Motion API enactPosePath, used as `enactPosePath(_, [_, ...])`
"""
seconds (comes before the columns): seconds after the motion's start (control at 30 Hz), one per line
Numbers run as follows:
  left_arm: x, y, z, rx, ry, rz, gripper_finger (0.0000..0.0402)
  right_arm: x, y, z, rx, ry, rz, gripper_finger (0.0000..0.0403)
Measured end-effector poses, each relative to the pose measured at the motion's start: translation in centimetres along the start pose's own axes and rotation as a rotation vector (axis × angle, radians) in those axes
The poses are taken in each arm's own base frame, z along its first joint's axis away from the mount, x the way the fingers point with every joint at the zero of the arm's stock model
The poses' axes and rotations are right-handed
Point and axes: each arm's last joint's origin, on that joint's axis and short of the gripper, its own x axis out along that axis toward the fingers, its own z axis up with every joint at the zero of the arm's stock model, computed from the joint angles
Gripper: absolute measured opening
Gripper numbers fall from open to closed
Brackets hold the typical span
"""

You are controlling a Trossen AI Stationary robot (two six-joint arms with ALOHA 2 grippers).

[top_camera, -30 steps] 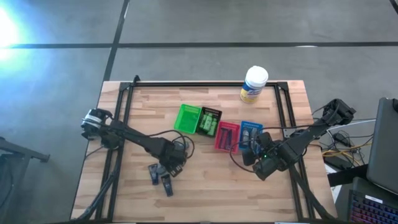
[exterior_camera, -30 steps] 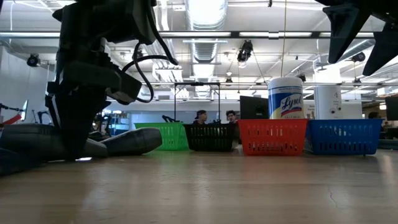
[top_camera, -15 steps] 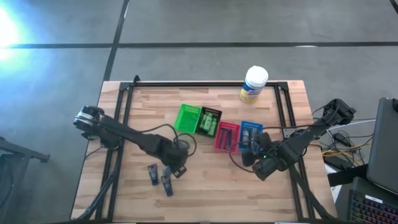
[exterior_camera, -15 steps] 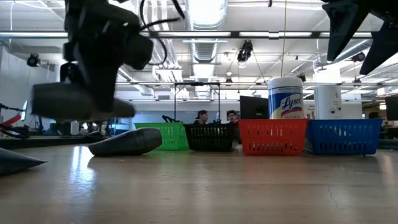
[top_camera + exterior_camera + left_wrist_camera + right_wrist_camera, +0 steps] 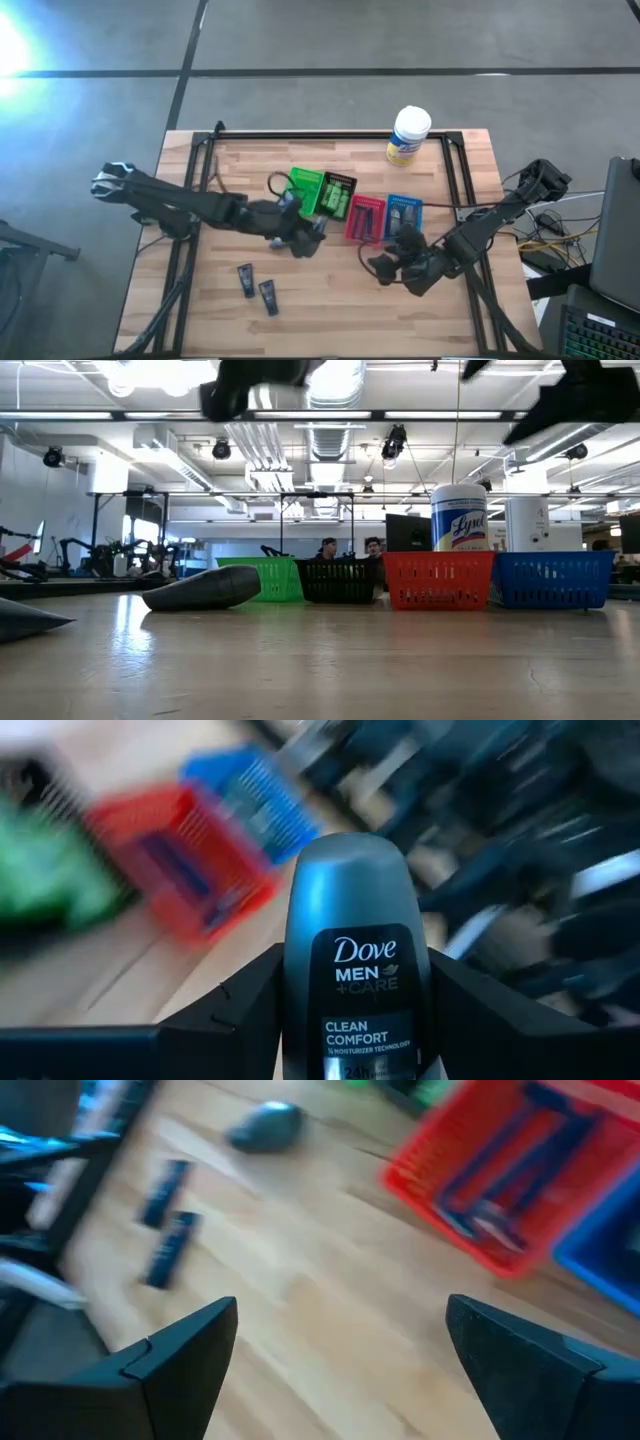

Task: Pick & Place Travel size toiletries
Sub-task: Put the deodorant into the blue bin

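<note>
My left gripper hangs above the table just near the green bin and black bin, shut on a grey oblong Dove tube. My right gripper is open over the bare wood, near the red bin and blue bin; its fingers hold nothing. Two small dark grey tubes lie flat on the table toward its near edge; the right wrist view also shows these tubes. In the low view one tube lies on its side. My left gripper pinches the Dove tube between its two fingers, one on each long side of the body below the domed end. The fingers lie along the tube, coming from the table's left. The domed end points away from the wrist, and the tube is lifted clear.
A big white tub with a yellow label stands at the table's far edge. The four bins sit in a row across the middle, with items inside all but the green one. Bare wood lies between the two grippers and the near edge.
My left gripper, down at the table among the dark tubes a second ago, has risen with the grey tube and travelled toward the far right, to the bins. The tube is now lifted clear. My right gripper has shifted toward the table's left.
</note>
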Motion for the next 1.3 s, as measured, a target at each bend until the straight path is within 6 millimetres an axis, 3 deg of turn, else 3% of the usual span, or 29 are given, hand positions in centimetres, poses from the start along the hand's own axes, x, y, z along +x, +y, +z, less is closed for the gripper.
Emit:
enactPosePath(0.2, [-0.6, -1.2, 2.8, 0.039, -0.195, -0.182, 0.0206, -0.4, 2.0, 0.8, -0.079, -0.103, 0.174, 0.0355])
enactPosePath(0.47, [0.7, -1.0, 4.4, 0.072, -0.252, -0.322, 0.0205, -1.0, 3.4, 3.2, -0.197, -0.211, 0.293, 0.0357])
enactPosePath(0.73, [2.2, -1.1, 4.3, 0.077, -0.258, -0.428, 0.0205, -1.9, 4.1, 5.4, -0.212, -0.297, 0.372, 0.0357])
enactPosePath(1.3, [4.7, -0.6, 3.8, 0.075, -0.293, -0.451, 0.0205, -1.7, 4.4, 6.5, -0.215, -0.273, 0.423, 0.0357])
